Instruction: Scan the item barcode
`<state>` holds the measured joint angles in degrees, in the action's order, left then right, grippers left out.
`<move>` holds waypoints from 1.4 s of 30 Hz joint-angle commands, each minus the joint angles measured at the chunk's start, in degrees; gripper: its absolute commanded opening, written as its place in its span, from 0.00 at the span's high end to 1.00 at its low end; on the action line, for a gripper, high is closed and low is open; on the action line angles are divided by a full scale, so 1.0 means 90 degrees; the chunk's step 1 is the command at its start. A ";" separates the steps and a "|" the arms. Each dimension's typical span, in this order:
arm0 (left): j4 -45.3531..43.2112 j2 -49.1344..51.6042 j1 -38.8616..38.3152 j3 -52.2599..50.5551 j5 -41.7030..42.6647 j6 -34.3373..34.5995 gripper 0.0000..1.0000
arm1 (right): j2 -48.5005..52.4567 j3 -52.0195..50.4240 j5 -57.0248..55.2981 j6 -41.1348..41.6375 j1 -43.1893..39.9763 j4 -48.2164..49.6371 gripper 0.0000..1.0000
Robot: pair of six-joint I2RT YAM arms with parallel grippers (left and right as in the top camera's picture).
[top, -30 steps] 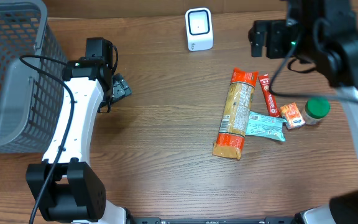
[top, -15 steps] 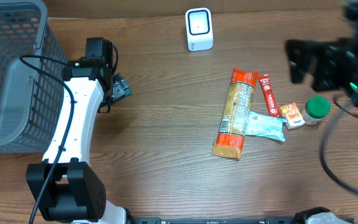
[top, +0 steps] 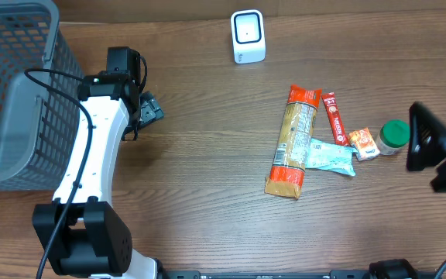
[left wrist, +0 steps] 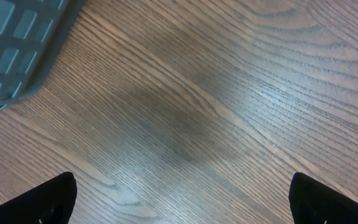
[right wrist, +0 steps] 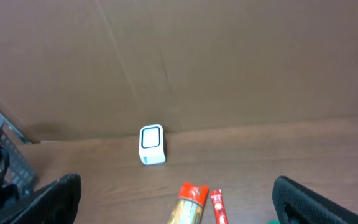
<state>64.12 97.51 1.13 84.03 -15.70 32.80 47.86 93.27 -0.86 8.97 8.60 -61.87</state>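
Several items lie right of centre on the wooden table: a long orange pasta packet (top: 293, 143), a red stick pack (top: 334, 118), a pale blue packet (top: 331, 156), a small orange box (top: 364, 144) and a green-lidded jar (top: 395, 136). The white barcode scanner (top: 248, 36) stands at the back. My right gripper (top: 428, 147) hangs open at the right edge, just right of the jar, holding nothing. In its wrist view the right gripper (right wrist: 179, 200) faces the scanner (right wrist: 152, 144), with the pasta packet (right wrist: 190, 208) below. My left gripper (top: 147, 108) is open over bare wood, far from the items.
A grey mesh basket (top: 14, 93) fills the back left corner, and its corner (left wrist: 17, 37) shows in the left wrist view. A brown cardboard wall (right wrist: 229, 62) rises behind the scanner. The left arm (top: 95, 147) stretches along the table's left side.
The right arm has swung from the back right, above the items, down to the right edge beside the green-lidded jar. The left arm and all the items have stayed put.
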 commanded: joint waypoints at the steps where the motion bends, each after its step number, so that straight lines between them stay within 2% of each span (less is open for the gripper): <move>1: -0.0007 -0.0121 -0.0046 0.0092 -0.0087 -0.0073 0.00 | -0.0801 -0.1154 -0.0061 -0.0002 -0.0044 0.0333 0.00; 12: -0.0007 -0.0121 -0.0046 0.0092 -0.0087 -0.0073 0.00 | -0.3203 -0.4675 -0.0034 0.0000 -0.0257 0.2540 0.00; 22: -0.0007 -0.0121 -0.0046 0.0092 -0.0087 -0.0073 0.00 | -0.4609 -0.7708 0.0151 0.0002 -0.0277 0.6530 0.00; 26: -0.0007 -0.0121 -0.0046 0.0092 -0.0087 -0.0073 0.00 | -0.5059 -0.8663 0.0410 0.0002 -0.0386 0.7594 0.00; 33: -0.0005 -0.0121 -0.0046 0.0092 -0.0087 -0.0073 0.00 | -0.5299 -0.9809 0.0566 0.0005 -0.0624 0.8672 0.00; 39: -0.0007 -0.0121 -0.0046 0.0092 -0.0087 -0.0073 0.00 | -0.5299 -1.0309 0.0563 0.0005 -0.0678 0.8752 0.00; 42: -0.0007 -0.0121 -0.0046 0.0092 -0.0087 -0.0073 0.00 | -0.5299 -1.0316 0.0559 0.0002 -0.0678 0.8439 0.00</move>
<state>64.10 97.51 1.13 84.05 -15.70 32.80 0.84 1.06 3.92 8.97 2.94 14.35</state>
